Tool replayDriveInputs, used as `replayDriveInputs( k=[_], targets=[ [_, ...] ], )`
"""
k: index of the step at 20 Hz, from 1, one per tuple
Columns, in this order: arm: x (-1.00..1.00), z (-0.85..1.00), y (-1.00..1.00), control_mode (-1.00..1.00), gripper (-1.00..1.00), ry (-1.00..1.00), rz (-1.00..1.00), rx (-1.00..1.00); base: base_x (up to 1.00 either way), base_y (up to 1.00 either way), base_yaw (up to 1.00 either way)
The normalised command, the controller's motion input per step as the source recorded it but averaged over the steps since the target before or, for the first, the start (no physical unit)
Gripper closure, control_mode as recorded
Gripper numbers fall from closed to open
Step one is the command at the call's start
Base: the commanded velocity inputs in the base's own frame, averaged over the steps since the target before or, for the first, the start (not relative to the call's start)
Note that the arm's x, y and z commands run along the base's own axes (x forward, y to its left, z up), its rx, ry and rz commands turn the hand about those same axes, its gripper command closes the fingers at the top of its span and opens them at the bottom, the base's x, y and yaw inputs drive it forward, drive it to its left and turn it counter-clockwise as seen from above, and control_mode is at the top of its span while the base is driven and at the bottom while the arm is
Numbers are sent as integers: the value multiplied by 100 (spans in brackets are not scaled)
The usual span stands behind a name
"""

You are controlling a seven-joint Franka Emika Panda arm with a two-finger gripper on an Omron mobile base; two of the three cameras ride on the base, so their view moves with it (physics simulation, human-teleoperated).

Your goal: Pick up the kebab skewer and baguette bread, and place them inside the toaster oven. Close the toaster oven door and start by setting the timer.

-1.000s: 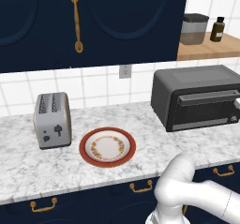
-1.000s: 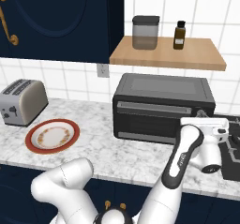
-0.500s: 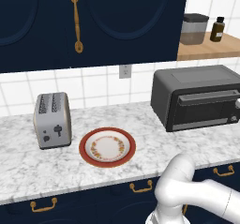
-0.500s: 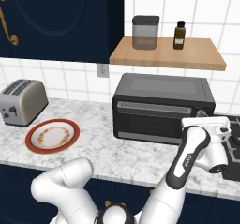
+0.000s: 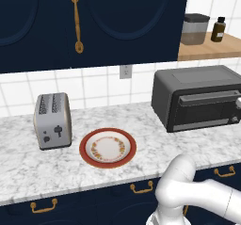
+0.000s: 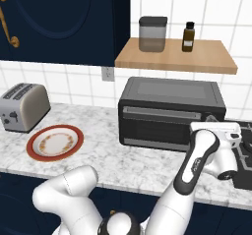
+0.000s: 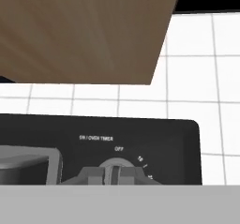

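Note:
The toaster oven (image 5: 197, 97) (image 6: 170, 113) stands on the counter at the back right, and its door (image 6: 155, 126) is closed. My gripper (image 6: 212, 120) (image 7: 112, 176) is at the oven's right-hand control panel. In the hand view its two fingers (image 7: 96, 175) are shut on the timer knob (image 7: 115, 164), just under the OFF mark. The kebab skewer and the baguette bread are out of view.
A red-rimmed patterned plate (image 5: 108, 147) (image 6: 54, 142) lies bare on the marble counter, right of a silver two-slot toaster (image 5: 52, 120) (image 6: 23, 106). Above the oven, a wooden shelf (image 6: 172, 57) carries a jar (image 6: 152, 33) and a brown bottle (image 6: 188, 36). A dark stovetop (image 6: 244, 155) adjoins the oven's right side.
My hand has edged slightly to the right at the oven's control panel. Oven, plate and toaster stay where they were.

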Motion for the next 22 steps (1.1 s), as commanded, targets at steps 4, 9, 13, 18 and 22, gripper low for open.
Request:
replayDriveInputs(
  k=[4, 9, 13, 18, 22],
  targets=[
    [45, 0, 36, -100, 100, 4, 0, 7, 0, 0, 0],
    [45, 0, 30, -100, 100, 2, 0, 11, 0, 0, 0],
    [41, 0, 25, -100, 100, 0, 0, 12, 0, 0, 0],
    [44, 0, 20, -100, 100, 0, 0, 13, 0, 0, 0],
    [32, 0, 6, -100, 100, 0, 0, 16, 0, 0, 0]
  ],
)
